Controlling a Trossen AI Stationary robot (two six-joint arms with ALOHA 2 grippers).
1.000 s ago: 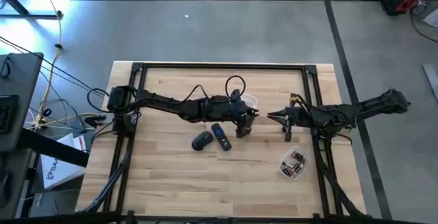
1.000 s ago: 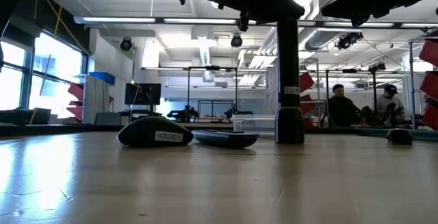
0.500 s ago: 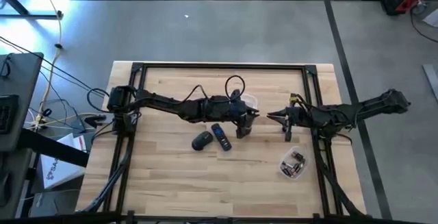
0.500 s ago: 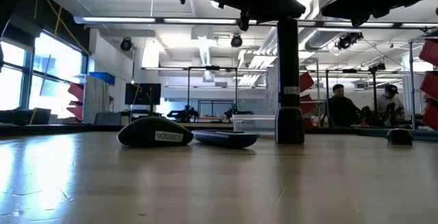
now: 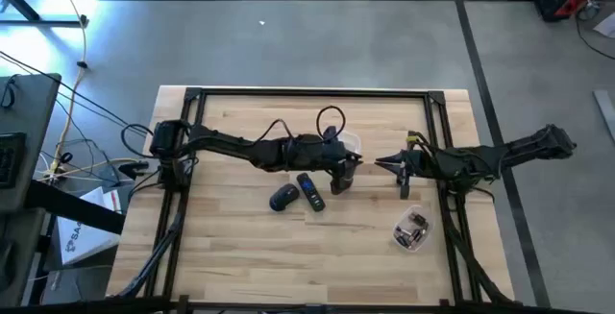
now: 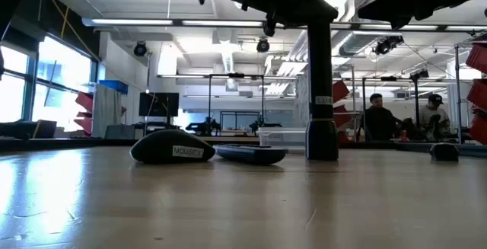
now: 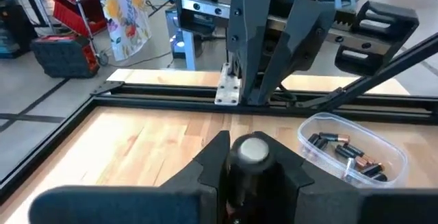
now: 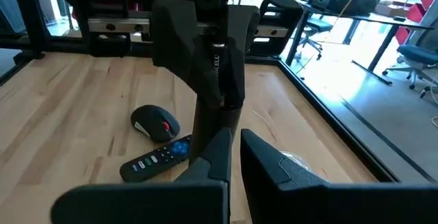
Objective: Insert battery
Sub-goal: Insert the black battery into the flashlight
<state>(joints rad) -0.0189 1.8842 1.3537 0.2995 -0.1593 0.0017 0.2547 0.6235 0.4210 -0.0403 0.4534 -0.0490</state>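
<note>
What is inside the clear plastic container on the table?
The clear container holds several loose batteries, lying in a pile. How many there are, and whether more lie under the top ones, cannot be seen.

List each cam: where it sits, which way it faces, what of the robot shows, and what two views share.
High: overhead, straight down; both arms over the table, mouse, remote.
Low: table height, level across into the room; arms overhead, left gripper standing a flashlight on end.
Left wrist: looks down that flashlight toward the battery tub.
Right wrist: right gripper faces the left arm.
Shared: mouse and remote in high, low and right wrist.
</note>
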